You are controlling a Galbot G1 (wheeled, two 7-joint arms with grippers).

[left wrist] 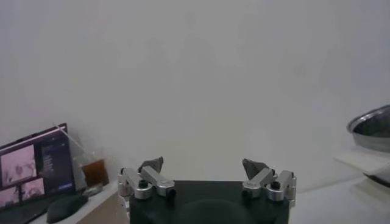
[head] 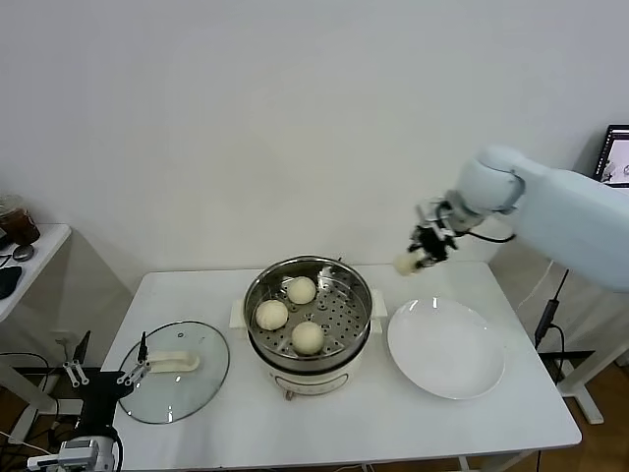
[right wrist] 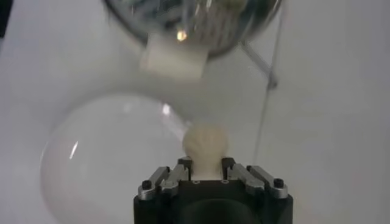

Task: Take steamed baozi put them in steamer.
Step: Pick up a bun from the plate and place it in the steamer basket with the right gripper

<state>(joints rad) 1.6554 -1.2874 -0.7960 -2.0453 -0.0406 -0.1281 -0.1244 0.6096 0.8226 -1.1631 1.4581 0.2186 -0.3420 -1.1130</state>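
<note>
You have three buns (head: 302, 290) sitting on the perforated tray of the steamer (head: 257, 295) at the middle of the table (head: 393, 423). The fourth bun (head: 407, 263) is up in the air, pinched in your right gripper (head: 417, 259), whose fingers are closed on it above the far edge of the white plate (head: 447, 369). Beside the steamer on its other side lies the glass lid (head: 187, 388). Your left gripper (left wrist: 206, 172) is parked high off the table's left corner, fingers spread wide, holding nothing.

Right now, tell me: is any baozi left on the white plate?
No. The white plate is bare; three baozi sit in the steamer, one in the right claw.
</note>
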